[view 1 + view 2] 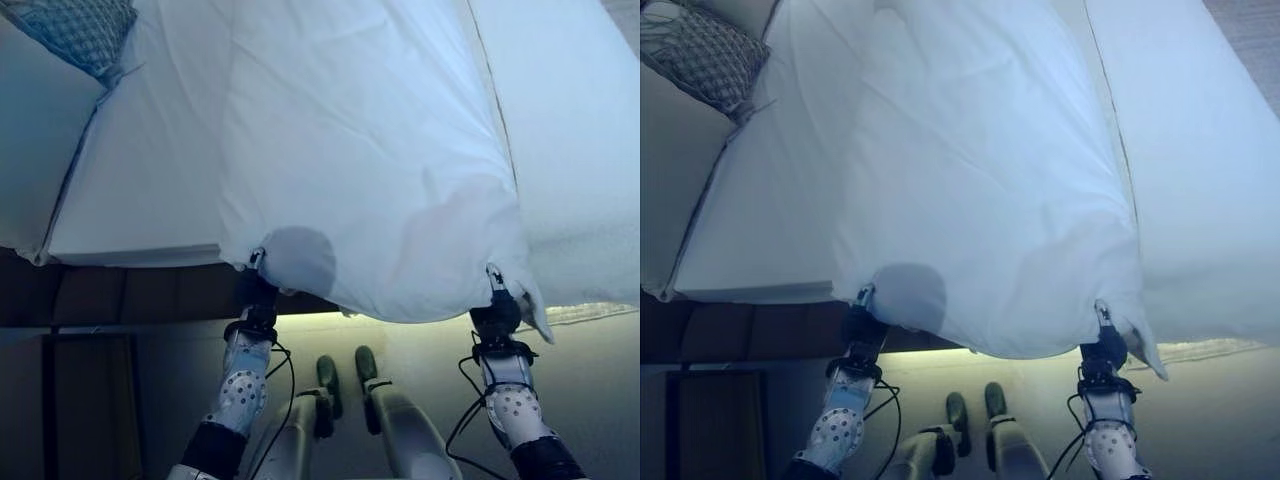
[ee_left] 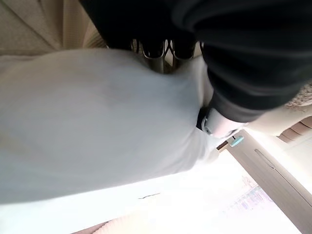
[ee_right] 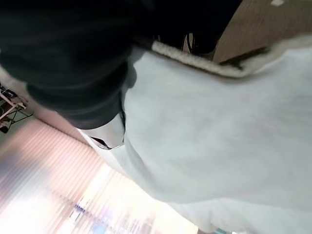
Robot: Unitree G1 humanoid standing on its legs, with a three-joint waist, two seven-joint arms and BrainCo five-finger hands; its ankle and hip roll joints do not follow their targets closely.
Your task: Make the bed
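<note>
A white duvet (image 1: 360, 170) lies stretched over the bed, its near edge lifted off the mattress (image 1: 130, 200). My left hand (image 1: 257, 290) grips the duvet's near left corner and my right hand (image 1: 497, 310) grips its near right corner, both with a finger on top. In the left wrist view the fingers (image 2: 156, 53) curl over the white cloth (image 2: 97, 122). The right wrist view has the cloth (image 3: 219, 126) pinched under the dark cover, with a woolly hem along its edge. A grey patterned pillow (image 1: 75, 30) sits at the bed's far left corner.
The dark padded bed frame (image 1: 110, 295) runs below the mattress on the left. A second white layer (image 1: 580, 150) spreads over the right side of the bed. Light floor (image 1: 580, 380) lies between me and the bed.
</note>
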